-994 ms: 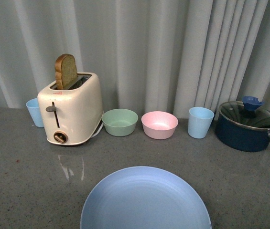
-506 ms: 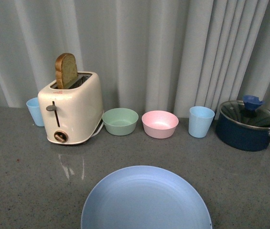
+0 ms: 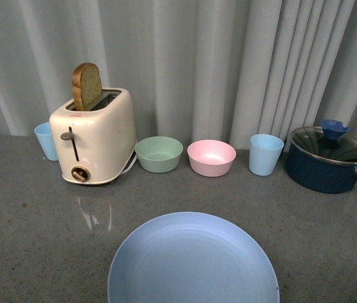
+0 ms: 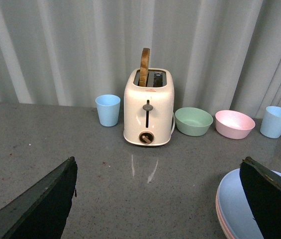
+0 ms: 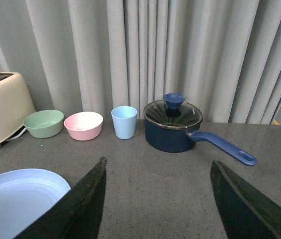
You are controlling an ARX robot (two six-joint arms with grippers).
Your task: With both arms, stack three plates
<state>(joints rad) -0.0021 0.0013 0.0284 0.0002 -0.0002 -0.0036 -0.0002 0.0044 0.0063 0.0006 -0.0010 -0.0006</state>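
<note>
The blue plate (image 3: 193, 260) lies near, centre of the counter (image 3: 26, 240), on a pink plate (image 4: 219, 213) whose rim just shows; the beige one is hidden, so the stack may be done. Left gripper (image 4: 155, 199) and right gripper (image 5: 156, 199) hang spread and empty on either side; a careless sweep could nudge the stack. Far back, green bowl (image 3: 158, 153), pink bowl (image 3: 211, 157) and right cup (image 3: 265, 153) look empty; bread (image 3: 86, 86) stands in the toaster (image 3: 95, 137); the pot (image 3: 327, 160) is lidded
</note>
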